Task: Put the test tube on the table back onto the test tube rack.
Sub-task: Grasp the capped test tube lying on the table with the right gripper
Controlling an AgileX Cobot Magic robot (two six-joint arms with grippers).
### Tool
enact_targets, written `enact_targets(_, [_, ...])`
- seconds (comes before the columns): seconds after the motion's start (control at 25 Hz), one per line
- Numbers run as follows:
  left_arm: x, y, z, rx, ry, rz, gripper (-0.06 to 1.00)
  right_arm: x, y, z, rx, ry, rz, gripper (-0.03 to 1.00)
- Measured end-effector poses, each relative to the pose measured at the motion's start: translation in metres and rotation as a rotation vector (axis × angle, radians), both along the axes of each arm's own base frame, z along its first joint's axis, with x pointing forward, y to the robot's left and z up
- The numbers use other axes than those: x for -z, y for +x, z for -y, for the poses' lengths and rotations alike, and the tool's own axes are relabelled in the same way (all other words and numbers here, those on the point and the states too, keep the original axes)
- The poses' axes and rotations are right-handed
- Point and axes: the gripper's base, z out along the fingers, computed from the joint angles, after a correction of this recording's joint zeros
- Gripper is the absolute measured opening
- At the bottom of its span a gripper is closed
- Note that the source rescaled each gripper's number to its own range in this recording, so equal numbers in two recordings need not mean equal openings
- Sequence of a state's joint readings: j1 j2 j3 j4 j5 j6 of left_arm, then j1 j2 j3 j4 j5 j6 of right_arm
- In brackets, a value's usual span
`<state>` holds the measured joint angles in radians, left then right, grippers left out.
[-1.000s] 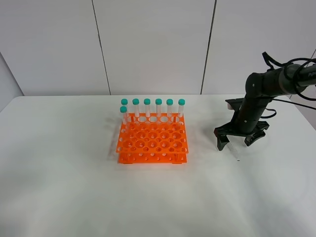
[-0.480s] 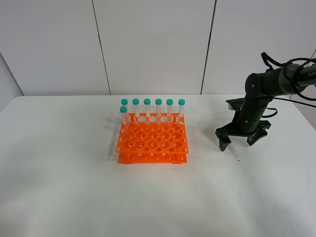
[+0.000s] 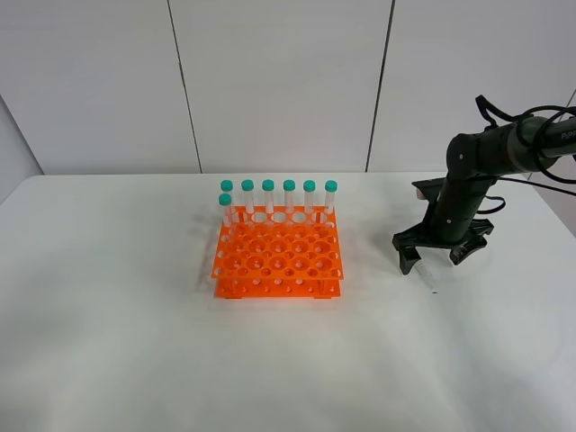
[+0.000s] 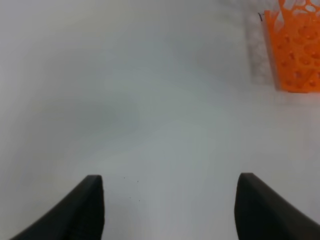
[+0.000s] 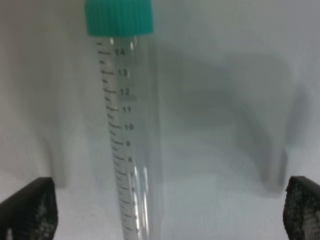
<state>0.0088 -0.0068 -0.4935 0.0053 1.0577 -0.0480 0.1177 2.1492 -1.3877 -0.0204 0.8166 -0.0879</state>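
Observation:
A clear test tube (image 3: 426,275) with a teal cap lies flat on the white table (image 3: 135,351), to the right of the orange test tube rack (image 3: 277,261). My right gripper (image 3: 435,258) is open and points down over the tube, one finger on each side. In the right wrist view the tube (image 5: 127,140) lies between the two fingertips (image 5: 27,207), off-centre towards one of them, teal cap (image 5: 119,17) pointing away; the right gripper (image 5: 165,210) does not touch it. My left gripper (image 4: 170,210) is open and empty above bare table.
Several teal-capped tubes (image 3: 289,196) stand along the rack's back row, with one more in the second row at the left. A corner of the rack (image 4: 295,55) shows in the left wrist view. A white panelled wall stands behind the table.
My right gripper has shifted slightly to the right over the lying tube. The tube and the rack have not moved.

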Motion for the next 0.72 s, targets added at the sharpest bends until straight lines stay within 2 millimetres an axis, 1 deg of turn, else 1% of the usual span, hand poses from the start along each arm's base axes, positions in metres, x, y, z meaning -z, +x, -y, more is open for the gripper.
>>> enact_targets(0.2, [0.0, 0.0, 0.0, 0.0, 0.0, 0.0, 0.85, 0.0, 0.0, 0.0, 0.0, 0.001, 0.0, 0.98])
enact_targets(0.36, [0.0, 0.0, 0.0, 0.0, 0.0, 0.0, 0.85, 0.01, -0.001, 0.0, 0.0, -0.002, -0.026, 0.98])
enact_targets(0.56, [0.0, 0.0, 0.0, 0.0, 0.0, 0.0, 0.85, 0.012, -0.001, 0.0, 0.003, 0.001, -0.036, 0.97])
enact_targets(0.6, [0.0, 0.0, 0.0, 0.0, 0.0, 0.0, 0.85, 0.012, -0.001, 0.0, 0.003, 0.001, -0.035, 0.93])
enact_targets(0.64, [0.0, 0.0, 0.0, 0.0, 0.0, 0.0, 0.85, 0.012, -0.001, 0.0, 0.003, 0.001, -0.033, 0.86])
enact_targets(0.68, [0.0, 0.0, 0.0, 0.0, 0.0, 0.0, 0.85, 0.012, -0.001, 0.0, 0.003, 0.001, -0.032, 0.78])
enact_targets(0.72, [0.0, 0.0, 0.0, 0.0, 0.0, 0.0, 0.85, 0.012, -0.001, 0.0, 0.003, 0.001, -0.031, 0.66])
